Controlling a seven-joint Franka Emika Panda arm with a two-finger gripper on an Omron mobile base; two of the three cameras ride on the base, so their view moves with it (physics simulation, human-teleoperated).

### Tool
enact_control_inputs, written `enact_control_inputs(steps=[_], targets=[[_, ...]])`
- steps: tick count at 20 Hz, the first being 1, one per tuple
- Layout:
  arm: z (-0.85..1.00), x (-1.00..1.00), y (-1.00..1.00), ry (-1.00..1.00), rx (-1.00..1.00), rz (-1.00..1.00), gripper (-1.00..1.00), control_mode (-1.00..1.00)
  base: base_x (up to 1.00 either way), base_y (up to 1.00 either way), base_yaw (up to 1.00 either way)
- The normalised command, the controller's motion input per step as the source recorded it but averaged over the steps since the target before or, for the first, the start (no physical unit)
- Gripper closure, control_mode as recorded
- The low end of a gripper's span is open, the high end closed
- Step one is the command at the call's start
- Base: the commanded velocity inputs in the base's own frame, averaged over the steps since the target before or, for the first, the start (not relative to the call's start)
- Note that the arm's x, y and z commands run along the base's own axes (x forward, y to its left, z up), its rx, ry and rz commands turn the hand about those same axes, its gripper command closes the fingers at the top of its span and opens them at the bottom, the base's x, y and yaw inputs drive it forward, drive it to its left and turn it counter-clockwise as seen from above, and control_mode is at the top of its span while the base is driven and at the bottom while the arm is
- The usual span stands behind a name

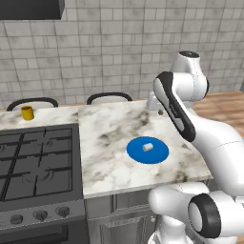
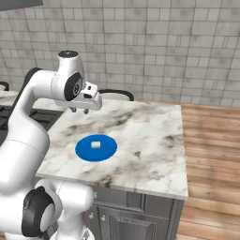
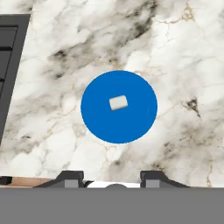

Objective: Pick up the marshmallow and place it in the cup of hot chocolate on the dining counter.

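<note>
Fig. legend, 3 views of 1 moment. My gripper (image 2: 78, 111) hangs above the front part of the dining counter (image 2: 150, 140), well clear of the surface, pointing down. In the hand view my 2 fingertips (image 3: 70, 178) stand apart w/ a bare gap between them; nothing is held, nothing touched.

The marshmallow (image 3: 118, 103) lies on its side near the centre of a flat blue plate (image 3: 98, 120), approx. midway across the disc. Same item in the left base view (image 1: 147, 147) and right base view (image 2: 96, 144): small off-white stub on the plate (image 1: 159, 155), which sits on the marble toward the counter's front edge. The marshmallow is below and in front of my gripper, apart from it.

The cup of hot chocolate (image 1: 27, 113), a mustard-yellow mug, stands upright at the far left of the counter, behind the black gas stovetop (image 1: 33, 162) and well apart from plate and marshmallow. Contents can't be made out at this size.

2 dark chair backs (image 1: 109, 97) show beyond the counter's far edge, against a grey tiled wall (image 1: 105, 43). Wood floor (image 2: 211, 159) lies to the counter's right.
</note>
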Motion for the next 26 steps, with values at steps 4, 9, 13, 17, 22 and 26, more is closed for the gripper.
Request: enact_control_inputs(steps=[4,9,13,17,22,26], targets=[[0.0,-0.04,0.01,0.0,0.0,0.0,-1.0,-1.0,0.0,0.0,0.0],[-0.16,-0.43,0.09,0.0,0.01,0.0,-1.0,-1.0,0.0,0.0,0.0],[-0.18,-0.72,0.0,0.0,0.0,-0.01,-1.0,-1.0,0.0,0.0,0.0],[-0.04,-0.48,0.02,0.11,0.0,-0.32,-1.0,-1.0,0.0,0.0,0.0],[-0.12,-0.27,-0.04,0.04,0.08,-0.37,-1.0,-1.0,0.0,0.0,0.0],[-0.2,-0.01,-0.12,-0.01,0.24,-0.29,-1.0,-1.0,0.0,0.0,0.0]])
